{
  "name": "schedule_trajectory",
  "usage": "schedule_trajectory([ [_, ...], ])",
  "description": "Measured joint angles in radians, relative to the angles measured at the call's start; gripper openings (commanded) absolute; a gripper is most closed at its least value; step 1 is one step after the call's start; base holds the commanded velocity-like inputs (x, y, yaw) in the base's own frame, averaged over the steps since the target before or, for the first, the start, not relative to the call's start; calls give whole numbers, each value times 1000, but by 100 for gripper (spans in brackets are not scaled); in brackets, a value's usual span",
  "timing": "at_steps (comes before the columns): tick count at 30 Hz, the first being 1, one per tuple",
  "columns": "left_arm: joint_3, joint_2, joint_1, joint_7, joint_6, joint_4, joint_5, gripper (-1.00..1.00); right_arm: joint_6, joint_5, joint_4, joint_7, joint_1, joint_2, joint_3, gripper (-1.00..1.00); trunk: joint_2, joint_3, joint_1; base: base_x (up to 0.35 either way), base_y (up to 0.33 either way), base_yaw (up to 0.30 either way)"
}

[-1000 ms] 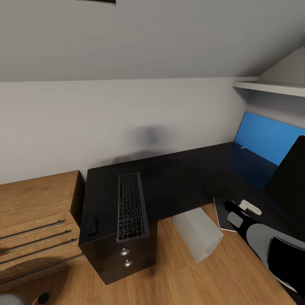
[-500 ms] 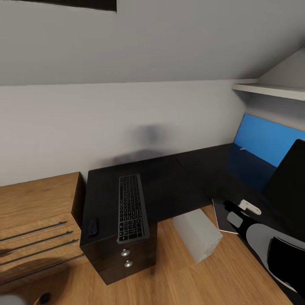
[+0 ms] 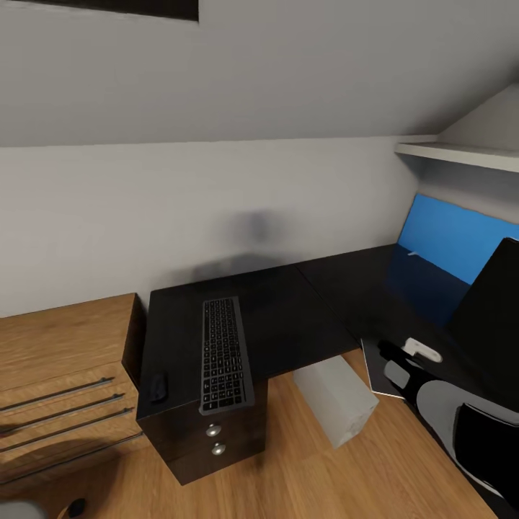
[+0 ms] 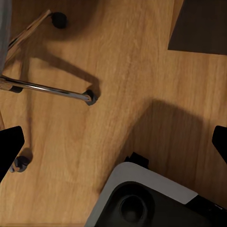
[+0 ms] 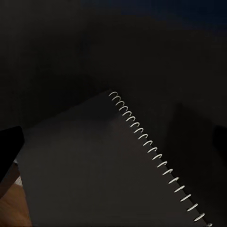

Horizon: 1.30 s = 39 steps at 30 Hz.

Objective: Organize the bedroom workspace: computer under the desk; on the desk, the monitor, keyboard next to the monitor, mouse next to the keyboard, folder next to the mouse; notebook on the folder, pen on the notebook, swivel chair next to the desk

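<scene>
1. Over the desk (image 3: 288, 310), R gripper (image 5: 113, 142) hangs w/ fingers spread wide, holding nothing, above the notebook (image 5: 104, 165).
2. L gripper (image 4: 113, 142) likewise wide apart, empty, over floor (image 4: 113, 61).
3. Keyboard (image 3: 224, 353), mouse (image 3: 158, 385) lie on desk.

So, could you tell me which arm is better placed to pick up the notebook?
Right: its pincer hovers open over the notebook at the desk edge, while the left pincer faces the floor.

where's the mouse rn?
Head view: the mouse sits on the desk near its front left corner, left of the keyboard, apart from it.
</scene>
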Motion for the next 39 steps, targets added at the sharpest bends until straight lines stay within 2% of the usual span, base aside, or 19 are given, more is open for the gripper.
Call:
schedule_trajectory([
  [3, 0, 0, 0, 0, 0, 0, 0, 100, 0, 3, -1, -2, -1, 12, 9, 100, 0, 0, 0, 0, 0, 0],
  [4, 1, 1, 0, 0, 0, 1, 0, 100, 0, 9, -1, -25, -2, 30, 16, 100, 0, 0, 0, 0, 0, 0],
  [11, 0, 1, 0, 0, 0, 1, 0, 100, 2, 48, -3, -98, -4, 54, 18, 100, 0, 0, 0, 0, 0, 0],
  [17, 1, 1, 0, 1, 0, 1, 0, 100, 8, 73, -8, -115, -6, 58, 19, 100, 0, 0, 0, 0, 0, 0],
  [39, 1, 1, 0, 1, 0, 10, 1, 100, 89, 81, -28, -117, -26, 59, 19, 100, 0, 0, 0, 0, 0, 0],
])
